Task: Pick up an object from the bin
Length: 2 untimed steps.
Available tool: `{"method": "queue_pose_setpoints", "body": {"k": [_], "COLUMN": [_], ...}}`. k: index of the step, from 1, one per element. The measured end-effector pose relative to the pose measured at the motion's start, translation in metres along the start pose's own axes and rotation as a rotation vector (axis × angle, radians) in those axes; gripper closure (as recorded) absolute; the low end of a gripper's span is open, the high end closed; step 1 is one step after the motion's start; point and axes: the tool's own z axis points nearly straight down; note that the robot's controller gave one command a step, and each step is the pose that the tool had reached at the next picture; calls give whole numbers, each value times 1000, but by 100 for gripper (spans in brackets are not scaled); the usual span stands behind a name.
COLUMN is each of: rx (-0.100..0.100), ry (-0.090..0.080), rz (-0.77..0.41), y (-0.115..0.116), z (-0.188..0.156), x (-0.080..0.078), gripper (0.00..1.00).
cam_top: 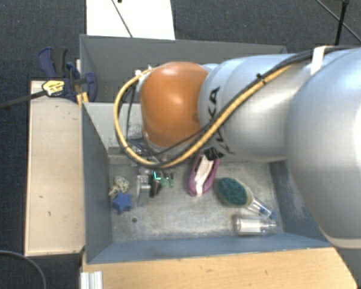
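Hovering just right of a small, knobbly blue piece, the pincer: open or closed, can't tell. Black lettering on the arm reads "KA".

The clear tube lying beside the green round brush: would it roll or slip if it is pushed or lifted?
The clear tube lies on its side, so a sideways push would probably roll it. It looks smooth and glossy, so it may slip when gripped. It seems hollow, so it is likely light.
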Motion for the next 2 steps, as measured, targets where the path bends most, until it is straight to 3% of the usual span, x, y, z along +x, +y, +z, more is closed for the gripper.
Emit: {"method": "queue_pose_setpoints", "body": {"k": [1,2], "rx": [0,0], "ry": [-9,-17], "rz": [-393,-386], "y": [16,15], "z": [85,80], "x": [-3,-6], "gripper": [0,100]}}
